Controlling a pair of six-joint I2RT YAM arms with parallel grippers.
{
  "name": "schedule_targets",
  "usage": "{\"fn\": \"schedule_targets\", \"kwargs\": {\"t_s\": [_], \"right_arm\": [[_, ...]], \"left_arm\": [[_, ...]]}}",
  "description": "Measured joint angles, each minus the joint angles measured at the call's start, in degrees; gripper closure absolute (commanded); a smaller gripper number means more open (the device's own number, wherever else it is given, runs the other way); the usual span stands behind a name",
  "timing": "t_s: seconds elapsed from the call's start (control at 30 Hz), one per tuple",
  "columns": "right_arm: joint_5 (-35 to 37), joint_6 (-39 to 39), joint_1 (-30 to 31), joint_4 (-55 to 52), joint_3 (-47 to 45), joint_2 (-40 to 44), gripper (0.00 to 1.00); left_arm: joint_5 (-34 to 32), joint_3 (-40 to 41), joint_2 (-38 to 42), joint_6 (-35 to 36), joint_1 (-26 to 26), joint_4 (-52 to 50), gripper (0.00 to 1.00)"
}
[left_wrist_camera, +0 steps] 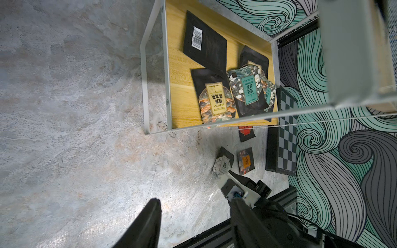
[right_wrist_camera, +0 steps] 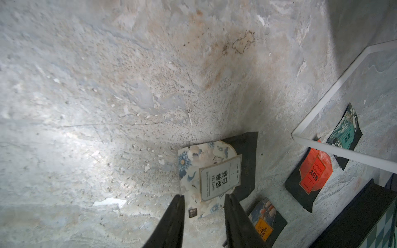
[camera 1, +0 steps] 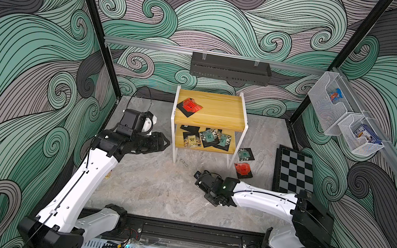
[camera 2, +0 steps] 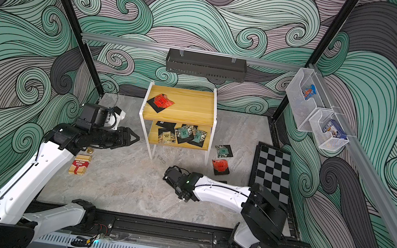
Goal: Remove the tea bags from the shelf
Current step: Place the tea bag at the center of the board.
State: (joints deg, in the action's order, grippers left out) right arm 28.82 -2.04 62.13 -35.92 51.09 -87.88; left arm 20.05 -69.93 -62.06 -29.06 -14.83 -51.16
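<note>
The shelf (camera 1: 220,112) (camera 2: 190,102) stands at the back of the floor. One red tea bag (camera 1: 189,106) lies on its top board. Several tea bags (camera 1: 206,137) lie on its lower board, among them a gold one (left_wrist_camera: 214,96) and a teal one (left_wrist_camera: 249,90). My left gripper (left_wrist_camera: 194,200) (camera 1: 165,142) hovers open and empty just left of the lower tier. My right gripper (right_wrist_camera: 204,195) is low over the floor, jaws apart astride the edge of a white tea bag (right_wrist_camera: 214,171) lying flat. Orange (right_wrist_camera: 266,223), red (right_wrist_camera: 311,176) and teal (right_wrist_camera: 345,131) tea bags lie on the floor nearby.
A chessboard (camera 1: 294,171) lies on the floor at the right. A red-and-cream striped box (camera 2: 80,164) sits under my left arm. A dark tray (camera 1: 229,69) hangs on the back wall. Clear bins (camera 1: 340,114) hang on the right wall.
</note>
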Motion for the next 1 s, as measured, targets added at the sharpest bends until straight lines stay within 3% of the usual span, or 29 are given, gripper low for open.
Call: {"fn": "schedule_targets", "kwargs": {"t_s": [0.4,0.63,1.0], "right_arm": [[-1.0,1.3,1.2,-0.5,2.0,10.4,0.55],[-2.7,3.6,1.3,-0.8,6.0,16.2,0.5],[-6.8,7.3,1.2,-2.1,15.1,18.7,0.4]], "left_arm": [[-0.1,-0.9,-0.4,0.0,0.0,-0.2,0.44],[-0.2,-5.4,-1.0,0.1,0.0,-0.9,0.44],[-0.8,-12.6,-2.4,0.1,0.0,-2.9,0.43]]}}
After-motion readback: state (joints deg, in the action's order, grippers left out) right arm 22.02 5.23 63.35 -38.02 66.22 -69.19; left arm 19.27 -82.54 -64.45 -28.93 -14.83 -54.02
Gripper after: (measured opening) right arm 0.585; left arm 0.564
